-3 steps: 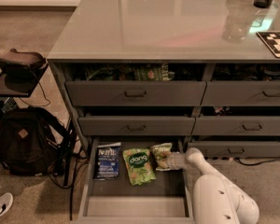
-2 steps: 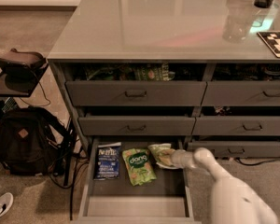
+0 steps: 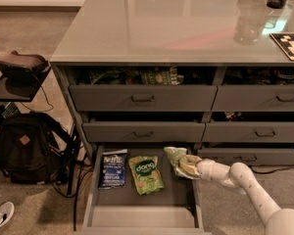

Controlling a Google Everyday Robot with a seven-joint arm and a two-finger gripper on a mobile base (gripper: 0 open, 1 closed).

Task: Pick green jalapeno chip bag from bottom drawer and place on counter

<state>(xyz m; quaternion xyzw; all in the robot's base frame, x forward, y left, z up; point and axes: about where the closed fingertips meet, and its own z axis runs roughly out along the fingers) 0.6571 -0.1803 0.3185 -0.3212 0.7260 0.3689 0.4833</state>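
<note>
While the bottom drawer (image 3: 137, 203) stood pulled fully out, its flat dark floor and low grey walls were exposed. The end effector (image 3: 187, 164) sat at the drawer's right rear corner with its fingers closed on the green jalapeno chip bag (image 3: 172, 155). This pale, crinkled bag was tilted, with its upper end raised against the front of the drawer above. It was held in the air near the right wall.

Two other bags lay flat on the drawer floor:
- a brighter green bag (image 3: 146, 174) with white lettering, at centre;
- a dark blue bag (image 3: 112, 168), rectangular and glossy, at left.

The smooth white arm (image 3: 245, 186) entered from the lower right, its segments rounded. The worktop (image 3: 152, 23) was a glossy grey slab showing soft reflections. A black backpack (image 3: 27, 148) of matte fabric stood on the carpet at left.

Compared with the frame one second before, the arm had swung out to the right and reached in at a shallower angle. The bag, then lying nearly flat next to the bright green bag, had shifted up and towards the right wall. Both other bags had kept their positions.
</note>
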